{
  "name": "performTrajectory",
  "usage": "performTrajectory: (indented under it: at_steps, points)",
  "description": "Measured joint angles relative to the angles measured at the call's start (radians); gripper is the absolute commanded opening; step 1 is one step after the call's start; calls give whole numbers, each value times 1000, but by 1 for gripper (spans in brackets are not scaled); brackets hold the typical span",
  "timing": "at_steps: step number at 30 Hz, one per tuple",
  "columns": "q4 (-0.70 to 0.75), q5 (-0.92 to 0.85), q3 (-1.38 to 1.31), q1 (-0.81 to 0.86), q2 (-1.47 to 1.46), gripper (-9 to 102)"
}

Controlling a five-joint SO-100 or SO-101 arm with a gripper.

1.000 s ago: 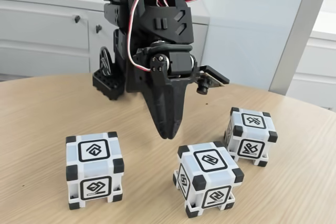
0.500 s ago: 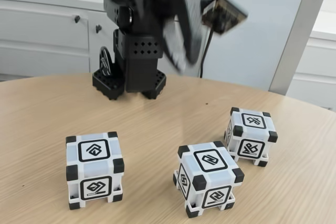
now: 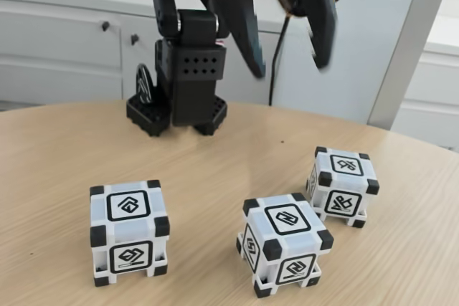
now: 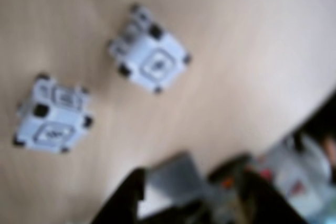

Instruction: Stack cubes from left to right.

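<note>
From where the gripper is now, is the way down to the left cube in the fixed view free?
Probably yes. The gripper hangs open, high above the table. The left cube stands alone, well apart from the middle cube, with nothing on top.

Black printed arm (image 3: 188, 69), perforated housing

Home or office room, white cabinets (image 3: 64, 41), round wooden table (image 3: 215, 170)

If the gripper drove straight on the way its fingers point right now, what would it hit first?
Probably bare table. The open gripper hangs high, fingers pointing down behind the middle cube and right cube; depth is uncertain.
</note>
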Motion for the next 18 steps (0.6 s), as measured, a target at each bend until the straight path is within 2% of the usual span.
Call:
performTrajectory:
  at_steps: [4, 18]
  points:
    - [55, -52, -69, -55, -163, 32]
    - [57, -75, -140, -71, -588, 36]
